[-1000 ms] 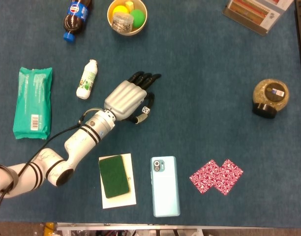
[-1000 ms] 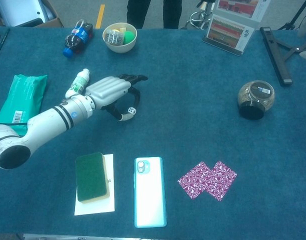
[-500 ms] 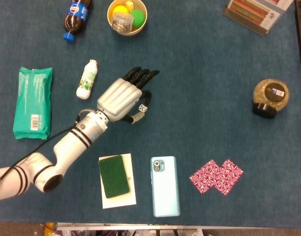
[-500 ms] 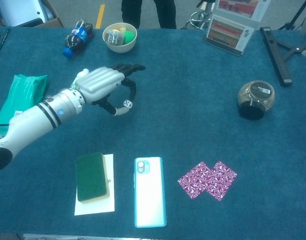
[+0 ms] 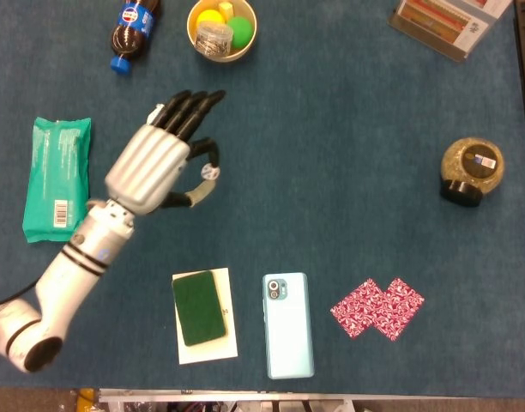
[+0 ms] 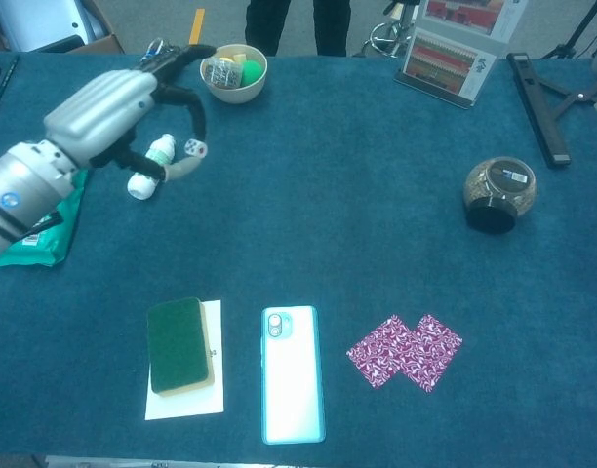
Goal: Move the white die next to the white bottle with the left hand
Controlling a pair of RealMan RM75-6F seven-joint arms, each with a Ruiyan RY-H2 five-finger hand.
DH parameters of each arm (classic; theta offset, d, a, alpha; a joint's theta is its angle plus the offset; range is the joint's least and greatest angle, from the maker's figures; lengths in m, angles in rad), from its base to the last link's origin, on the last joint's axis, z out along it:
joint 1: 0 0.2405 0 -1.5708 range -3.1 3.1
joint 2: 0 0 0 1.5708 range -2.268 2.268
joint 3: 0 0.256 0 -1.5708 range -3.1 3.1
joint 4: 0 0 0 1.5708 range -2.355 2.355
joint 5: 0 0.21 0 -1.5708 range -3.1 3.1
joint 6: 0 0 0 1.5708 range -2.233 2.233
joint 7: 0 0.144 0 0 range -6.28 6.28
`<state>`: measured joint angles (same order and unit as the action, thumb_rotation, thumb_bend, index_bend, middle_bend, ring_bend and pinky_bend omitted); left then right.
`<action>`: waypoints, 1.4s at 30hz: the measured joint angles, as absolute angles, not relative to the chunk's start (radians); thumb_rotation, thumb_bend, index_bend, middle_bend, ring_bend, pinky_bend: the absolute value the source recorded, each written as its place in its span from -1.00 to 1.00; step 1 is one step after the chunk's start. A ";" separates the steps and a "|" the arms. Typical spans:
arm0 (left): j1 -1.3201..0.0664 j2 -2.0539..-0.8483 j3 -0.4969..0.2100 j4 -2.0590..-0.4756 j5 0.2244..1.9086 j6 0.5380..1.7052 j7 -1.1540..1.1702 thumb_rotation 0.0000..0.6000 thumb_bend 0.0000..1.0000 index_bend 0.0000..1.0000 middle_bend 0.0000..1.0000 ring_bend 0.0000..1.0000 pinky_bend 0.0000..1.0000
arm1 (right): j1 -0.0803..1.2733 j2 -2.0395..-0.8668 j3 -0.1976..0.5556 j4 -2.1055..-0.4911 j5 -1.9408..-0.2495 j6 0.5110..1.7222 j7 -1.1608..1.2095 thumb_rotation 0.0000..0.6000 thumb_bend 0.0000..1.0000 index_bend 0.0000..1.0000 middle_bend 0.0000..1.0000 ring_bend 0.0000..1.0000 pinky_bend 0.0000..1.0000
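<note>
The left hand (image 5: 155, 159) is pinching the white die (image 5: 209, 171) between thumb and a fingertip, other fingers extending toward the upper right, left of frame centre. The white bottle (image 6: 150, 167) is lying beneath it, cap pointing up-right in the chest view. A green packet (image 5: 57, 176) is lying farther left, a bowl (image 5: 221, 29) above.

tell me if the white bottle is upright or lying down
Lying down. The chest view shows the white bottle on its side on the table, partly hidden behind the left hand.
</note>
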<state>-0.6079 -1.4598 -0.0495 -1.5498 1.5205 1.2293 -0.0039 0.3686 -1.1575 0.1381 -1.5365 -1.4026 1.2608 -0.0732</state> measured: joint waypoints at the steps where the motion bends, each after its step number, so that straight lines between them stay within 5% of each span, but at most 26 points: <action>1: -0.598 -1.457 -0.042 -1.550 1.518 1.231 -0.006 1.00 -0.39 0.08 -1.00 -1.00 -0.92 | 0.369 -1.160 0.138 -1.535 -1.401 1.259 -0.075 1.00 -0.59 -0.04 -0.25 -0.47 -0.31; 12: -0.529 -1.510 0.014 -1.482 1.516 1.236 -0.099 1.00 -0.39 0.09 -1.00 -1.00 -0.92 | 0.371 -1.168 0.139 -1.528 -1.392 1.247 -0.079 1.00 -0.59 -0.04 -0.25 -0.47 -0.31; 17: -0.551 -1.505 -0.044 -1.507 1.556 1.274 -0.096 1.00 -0.39 0.08 -0.99 -1.00 -0.92 | 0.372 -1.165 0.141 -1.529 -1.392 1.247 -0.077 1.00 -0.59 -0.04 -0.25 -0.47 -0.31; 25: -0.521 -1.379 -0.117 -1.663 1.606 1.425 -0.098 1.00 -0.39 -0.51 -1.00 -1.00 -0.92 | 0.366 -1.160 0.140 -1.532 -1.390 1.250 -0.072 1.00 -0.59 -0.04 -0.25 -0.47 -0.31; 42: -0.437 -1.358 -0.053 -1.617 1.585 1.412 -0.159 1.00 -0.39 -0.39 -0.96 -1.00 -0.92 | 0.368 -1.177 0.137 -1.514 -1.381 1.237 -0.073 1.00 -0.59 -0.04 -0.25 -0.47 -0.31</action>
